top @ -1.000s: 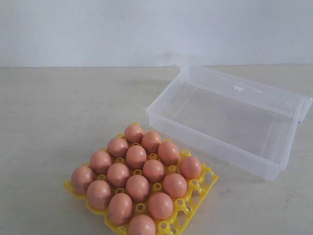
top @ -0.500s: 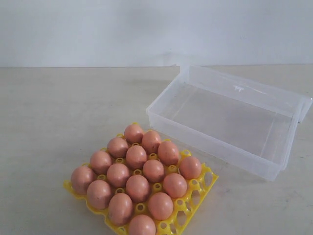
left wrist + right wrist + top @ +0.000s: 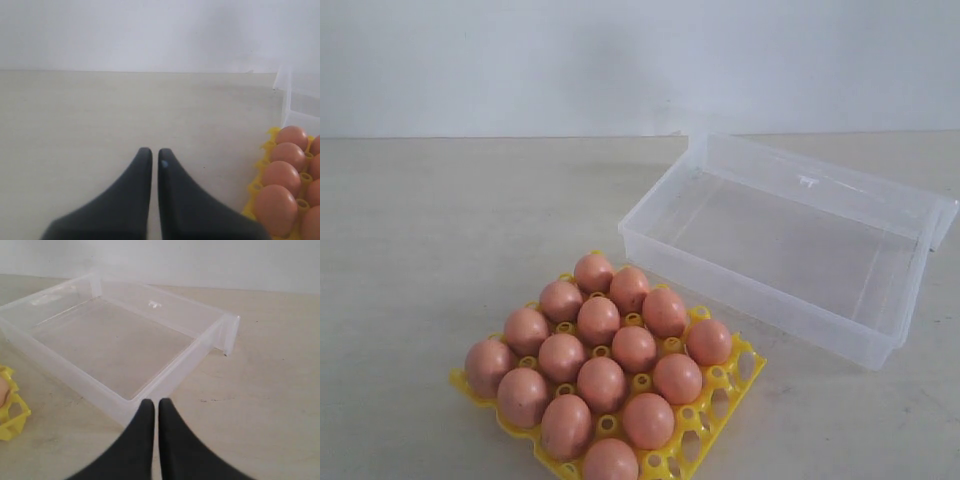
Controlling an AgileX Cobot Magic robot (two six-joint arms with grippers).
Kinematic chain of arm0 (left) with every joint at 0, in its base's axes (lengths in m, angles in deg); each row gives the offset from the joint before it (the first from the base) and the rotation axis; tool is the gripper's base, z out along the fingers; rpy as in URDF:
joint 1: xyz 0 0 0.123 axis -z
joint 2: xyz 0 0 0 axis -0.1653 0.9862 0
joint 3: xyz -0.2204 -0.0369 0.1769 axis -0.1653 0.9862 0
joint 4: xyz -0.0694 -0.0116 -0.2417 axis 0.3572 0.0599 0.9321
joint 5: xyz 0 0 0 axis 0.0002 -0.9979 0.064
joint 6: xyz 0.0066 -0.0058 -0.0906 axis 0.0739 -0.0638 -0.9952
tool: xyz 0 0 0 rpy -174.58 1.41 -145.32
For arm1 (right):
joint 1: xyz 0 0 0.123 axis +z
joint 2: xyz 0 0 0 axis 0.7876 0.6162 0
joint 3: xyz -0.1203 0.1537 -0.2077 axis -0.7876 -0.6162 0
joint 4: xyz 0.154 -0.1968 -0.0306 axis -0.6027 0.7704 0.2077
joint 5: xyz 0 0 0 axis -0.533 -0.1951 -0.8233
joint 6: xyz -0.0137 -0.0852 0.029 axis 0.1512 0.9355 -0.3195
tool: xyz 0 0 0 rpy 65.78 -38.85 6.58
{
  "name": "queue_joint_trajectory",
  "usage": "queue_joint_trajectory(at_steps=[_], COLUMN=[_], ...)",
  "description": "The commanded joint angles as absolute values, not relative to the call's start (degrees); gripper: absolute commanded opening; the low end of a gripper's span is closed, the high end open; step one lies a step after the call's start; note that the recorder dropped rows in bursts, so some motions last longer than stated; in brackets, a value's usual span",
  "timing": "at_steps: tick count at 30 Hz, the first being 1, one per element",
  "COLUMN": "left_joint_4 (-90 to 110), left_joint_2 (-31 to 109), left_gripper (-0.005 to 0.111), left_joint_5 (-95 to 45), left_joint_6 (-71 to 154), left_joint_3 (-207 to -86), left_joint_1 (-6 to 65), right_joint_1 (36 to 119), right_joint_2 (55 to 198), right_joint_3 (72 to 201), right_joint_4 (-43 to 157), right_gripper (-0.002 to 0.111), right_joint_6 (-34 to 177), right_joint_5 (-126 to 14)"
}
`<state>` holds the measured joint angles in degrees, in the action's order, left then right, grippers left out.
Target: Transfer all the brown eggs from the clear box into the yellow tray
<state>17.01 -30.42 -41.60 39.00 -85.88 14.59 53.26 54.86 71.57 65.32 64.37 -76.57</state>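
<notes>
Eggs (image 3: 598, 320), reddish-brown and all alike, sat in four rows of four in the yellow tray (image 3: 692, 418) at the near side of the pale table (image 3: 440, 230). Each rested in its own cup, and one strip of cups along the tray's right edge was bare. Just behind and to the right of the tray lay the clear box (image 3: 760, 300), its hinged lid (image 3: 840, 190) folded back and nothing showing on its floor, so the transfer looked complete. Neither arm appeared in the exterior view. The left gripper (image 3: 151, 155) pointed out over bare table beside the tray, its two dark fingers pressed together and holding nothing. The right gripper (image 3: 151, 405) hung well above the table, short of the box, likewise closed and empty. By their look, the eggs would be light, rigid and smooth, apt to slip between hard fingers and to crack if squeezed too firmly. The safest hold seemed to be from above, across the widest part of the exposed upper half. The jaws would need to open only a little wider than the shell, since neighbouring eggs stood almost touching. The tray looked stiff but light, best taken by its rim, and the box looked thin-walled and easy to push aside.
</notes>
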Motion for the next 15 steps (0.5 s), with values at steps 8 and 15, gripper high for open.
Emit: queue_joint_trajectory(at_steps=[8,15], left_joint_4=[16.84,16.84], left_joint_2=[-30.58,-30.58], left_gripper=[0.004,0.004], left_joint_5=[-41.45,-41.45], left_joint_6=[38.99,38.99], left_joint_3=[-85.65,-85.65], left_joint_1=[14.89,14.89], right_joint_1=[43.52,45.09], right_joint_2=[54.58,54.58], right_joint_3=[71.56,71.56], right_joint_4=[64.16,67.26], right_gripper=[0.0,0.0], right_joint_6=[67.8,61.85], right_joint_5=[-76.86,-76.6])
